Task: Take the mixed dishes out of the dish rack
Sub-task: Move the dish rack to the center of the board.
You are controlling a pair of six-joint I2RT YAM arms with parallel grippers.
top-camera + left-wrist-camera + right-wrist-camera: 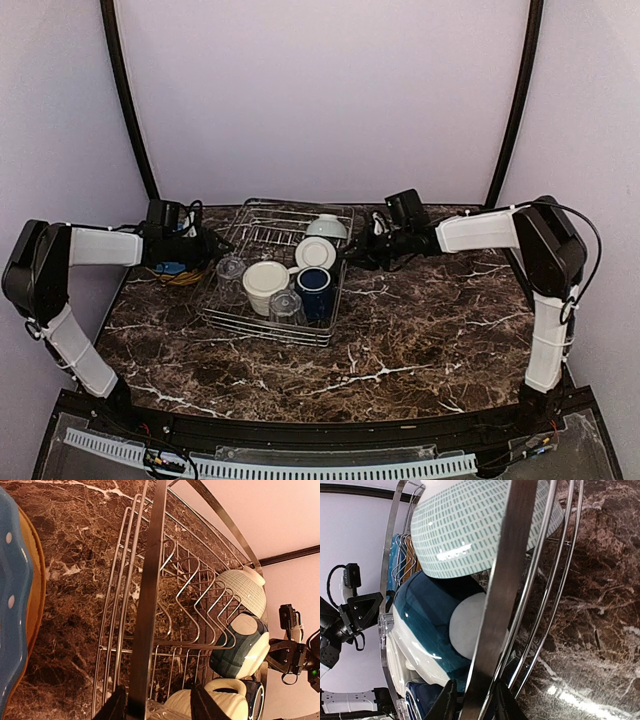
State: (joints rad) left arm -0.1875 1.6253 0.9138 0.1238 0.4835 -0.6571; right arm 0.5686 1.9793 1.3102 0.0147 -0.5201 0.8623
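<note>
Two grippers straddle the flat rim band of the dish rack [268,331], one on each side. The right gripper [474,701], at the rack's 3 o'clock side in the top view, looks pinched onto the band, with both fingers against the metal. The left gripper [162,707], at 9 o'clock, has the band between its fingers but is not clamped: one finger lies against it and the other stands off, with what looks like a clear glass [165,714] in the gap. If that jaw shuts there, I judge it could nip the glass rather than the rim. With one firm hold and one loose one, any lift or pull would likely twist the rack. The band is thin and smooth, so it may also slide through the fingers. The load is loose. A patterned bowl [470,530] leans on the wires at 1 o'clock just beside the right gripper, with a teal-and-white bowl [422,625] under it. The cream mug [265,285] and dark blue mug [315,290] sit toward 6 o'clock, so a tilt would send them sliding together. Outside the rack at 9 o'clock, a blue dotted plate [12,605] lies on a yellow plate [36,580] on the table [430,330], near enough that a shoved rack could strike them.
</note>
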